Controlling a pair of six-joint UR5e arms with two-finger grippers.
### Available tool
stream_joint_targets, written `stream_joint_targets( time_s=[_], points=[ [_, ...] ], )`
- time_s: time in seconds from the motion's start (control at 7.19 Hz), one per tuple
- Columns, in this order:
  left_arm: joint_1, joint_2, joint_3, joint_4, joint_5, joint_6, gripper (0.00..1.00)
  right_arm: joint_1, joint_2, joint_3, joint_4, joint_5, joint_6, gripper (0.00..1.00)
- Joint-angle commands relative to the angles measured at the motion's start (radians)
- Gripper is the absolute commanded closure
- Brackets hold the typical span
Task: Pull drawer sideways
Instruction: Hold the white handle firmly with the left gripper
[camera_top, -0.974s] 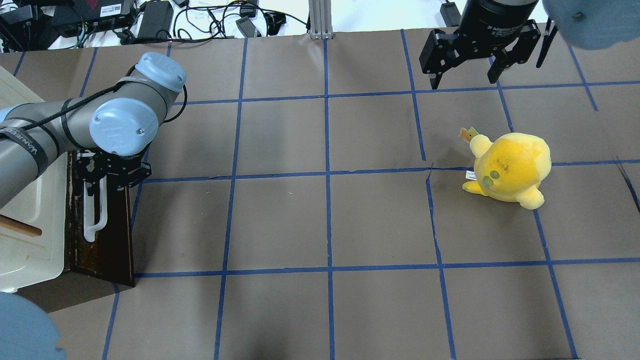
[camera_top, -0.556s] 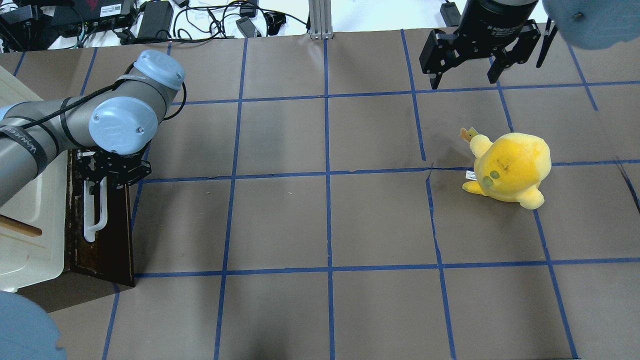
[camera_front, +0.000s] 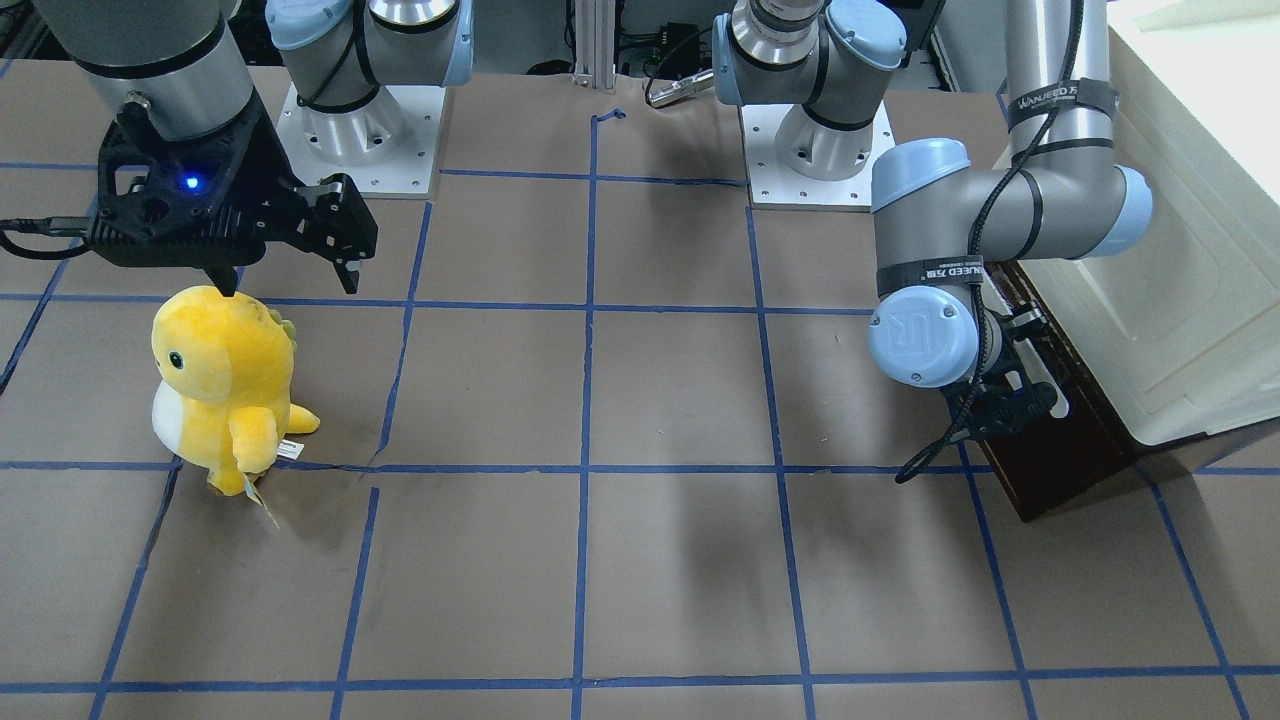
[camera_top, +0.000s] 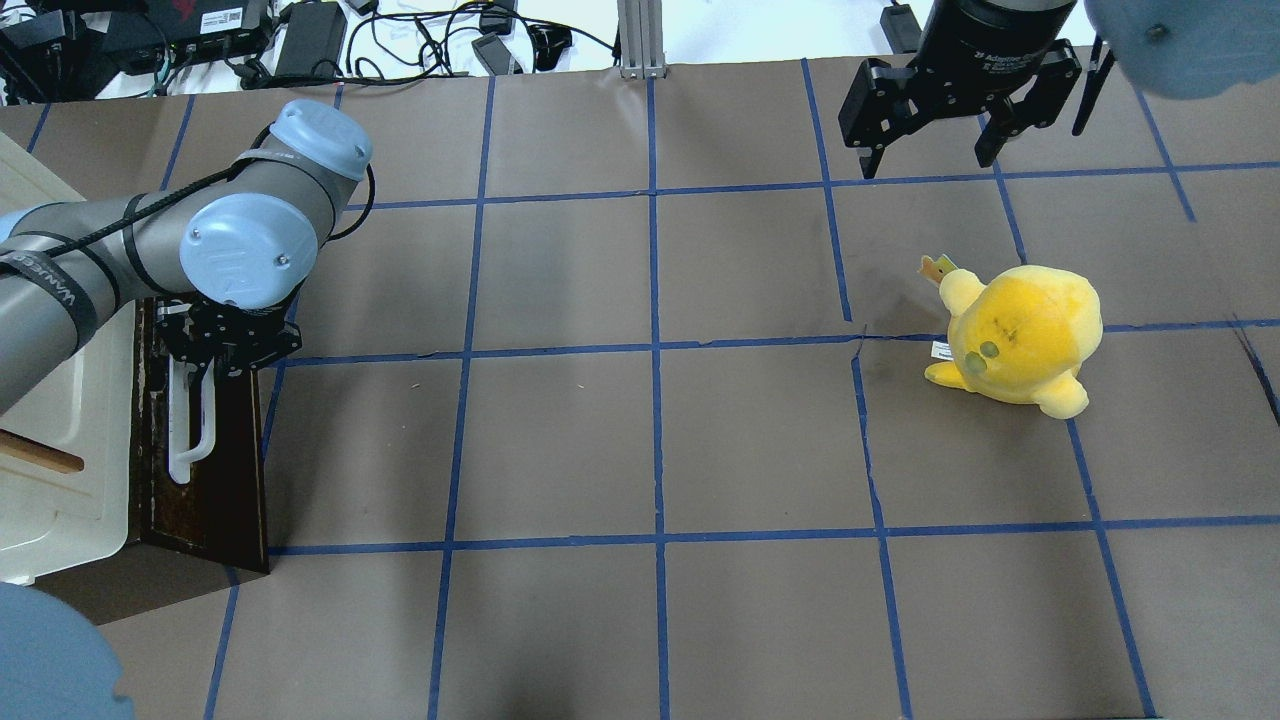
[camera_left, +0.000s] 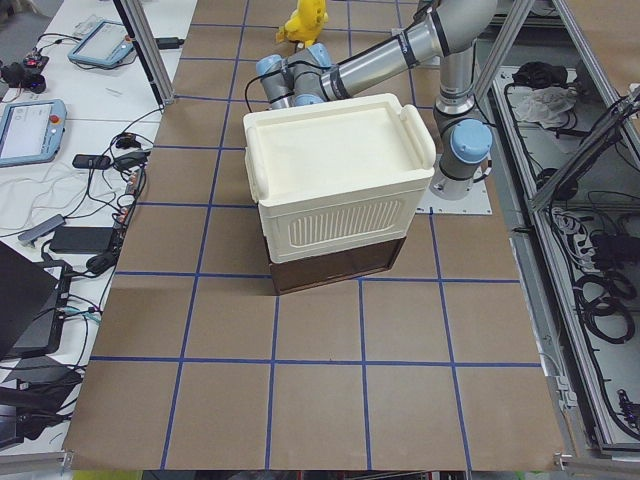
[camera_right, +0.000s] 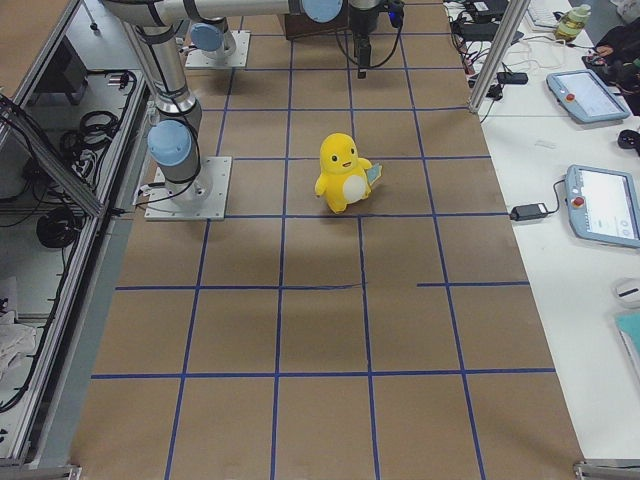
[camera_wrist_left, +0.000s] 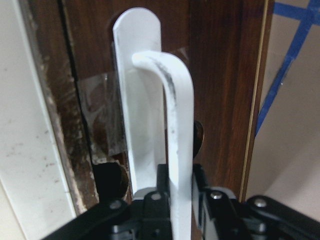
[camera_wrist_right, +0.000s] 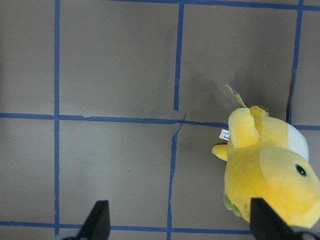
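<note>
Fingers (camera_wrist_left: 199, 182) of the left gripper (camera_wrist_left: 181, 185) at the bottom edge of the left wrist view, pressed in from either side on the white bar handle (camera_wrist_left: 176, 115) and pinching it. Just past them, handle arching up the middle of the frame, scuffed dark along its curve, fixed to the dark brown front of the drawer (camera_wrist_left: 220, 90). To the left of that front, cream-white wall of the cabinet (camera_wrist_left: 30, 125), speckled with small marks. To the right, brown table (camera_wrist_left: 300, 165) with blue tape lines.

In the overhead view, drawer at the left edge, around mid-height, set at the foot of the cabinet with its front turned toward the middle of the frame. Left arm (camera_top: 100, 260) reaching in from the left edge, wrist bent down over the upper end of the handle. Lower end of the handle bare. From the camera at the table's left end, drawer seen as a dark band under the cabinet body.

Farther right, well apart from the drawer, yellow plush toy (camera_top: 1020, 340) upright on the table in the right half, apart from both grippers. Farthest off, at the top right of the overhead view, right gripper (camera_top: 927, 165) hanging above the table, jaws spread wide. In its own wrist view, two fingertips (camera_wrist_right: 97, 220) at the bottom edge, well apart, plush toy at the lower right.
</note>
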Motion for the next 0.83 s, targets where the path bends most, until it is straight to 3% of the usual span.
stream_joint_targets(
  time_s=[0.0,0.7],
  points=[
    [-0.003,0.0,0.002,-0.005,0.001,0.0,1.0,0.0,0.0,0.0,0.0,0.0,0.001,0.0],
    [-0.027,-0.012,0.006,-0.003,0.001,-0.002,1.0,0.0,0.0,0.0,0.0,0.0,0.001,0.0]
  ],
)
